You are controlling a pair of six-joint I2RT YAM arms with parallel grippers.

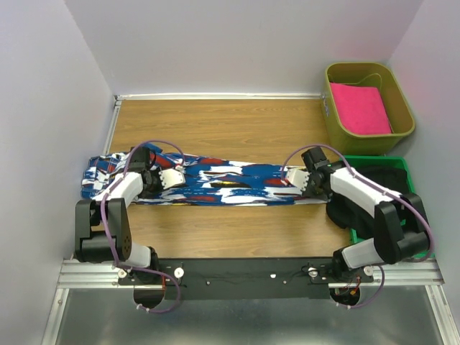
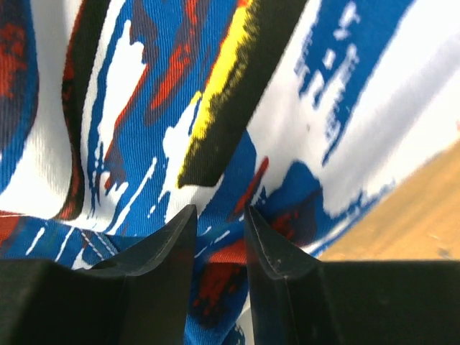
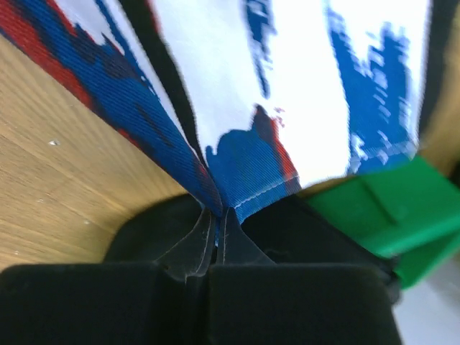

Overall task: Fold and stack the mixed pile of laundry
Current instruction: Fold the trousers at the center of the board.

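Wood-grain counter (image 1: 215, 129), pale walls on three sides.

Blue cloth (image 1: 230, 183), blotched white, red and black, lies in one long band across the middle of the counter, running left to right. Most of its length is flat. The left end is rumpled and reaches past the left arm toward the left wall. In the left wrist view a yellow streak edges one black blotch.

Left fingers (image 1: 175, 178) are down on the left part of the band. In the left wrist view the two tips stand a little apart and the blue cloth seen through the gap lies beneath them. That reads as part-open fingers at the fabric, not a grip.

Right fingers (image 1: 293, 177) are at the band's right end. In the right wrist view the tips are clenched tight on the hemmed edge, with the stitch line just above the pinch. The fabric fans out from that point. Bare wood shows to one side and a green edge to the other.

Black garment (image 1: 384, 178) is heaped in a green tray (image 1: 402, 167) at the counter's right edge, partly under the right arm. Some of it spills over the tray's near left corner. It sits just right of the blue cloth's end, and I cannot tell whether the two touch.

Olive bin (image 1: 338, 126) stands in the far right corner, behind the tray. A folded pink cloth (image 1: 359, 108) lies flat inside it, well apart from the blue band.
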